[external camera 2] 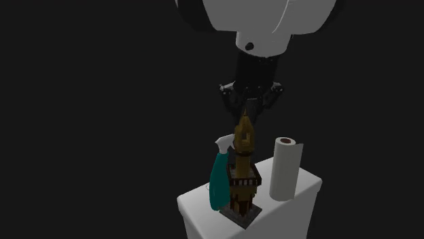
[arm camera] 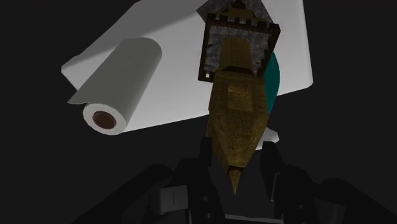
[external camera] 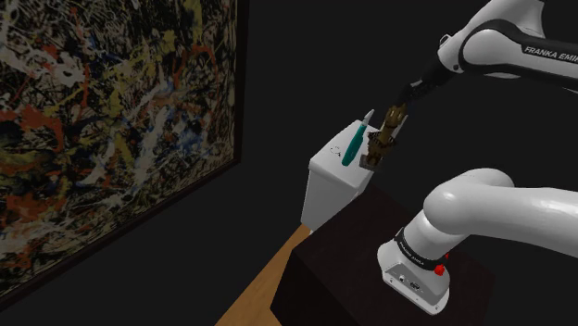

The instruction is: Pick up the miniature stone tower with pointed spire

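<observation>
A white block (external camera 2: 204,221) lies beneath the fingers (arm camera: 205,153) and bears the rest. The brown stone tower (external camera 2: 243,180) stands upright on it, with its pointed spire rising between the fingers of the black gripper (external camera 2: 249,112), which are open on its two sides. A paper towel roll (external camera 2: 285,170) stands off one finger and a teal spray bottle (external camera 2: 219,183) off the other, just beside the tower

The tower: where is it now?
In the second exterior view the tower stands on the white box, between the teal bottle at left and the paper roll at right, spire under the gripper.
</observation>
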Tool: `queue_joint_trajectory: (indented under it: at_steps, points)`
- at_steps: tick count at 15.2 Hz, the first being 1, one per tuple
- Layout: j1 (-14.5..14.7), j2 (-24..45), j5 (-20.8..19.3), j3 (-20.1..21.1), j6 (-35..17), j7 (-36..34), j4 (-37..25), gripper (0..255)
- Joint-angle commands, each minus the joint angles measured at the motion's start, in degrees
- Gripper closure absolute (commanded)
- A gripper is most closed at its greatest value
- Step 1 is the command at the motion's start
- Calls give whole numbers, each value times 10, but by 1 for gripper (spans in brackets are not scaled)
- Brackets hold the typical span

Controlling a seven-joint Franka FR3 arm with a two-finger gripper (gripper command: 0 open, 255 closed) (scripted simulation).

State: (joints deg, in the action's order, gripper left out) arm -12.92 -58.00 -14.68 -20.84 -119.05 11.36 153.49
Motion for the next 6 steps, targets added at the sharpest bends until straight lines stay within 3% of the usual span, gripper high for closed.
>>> queue_joint_trajectory:
  at_steps: [1,6]
  points:
    - [3,3,4,3,13,0,-17,255]
    - [7,6,10,9,35,-1,-42,255]
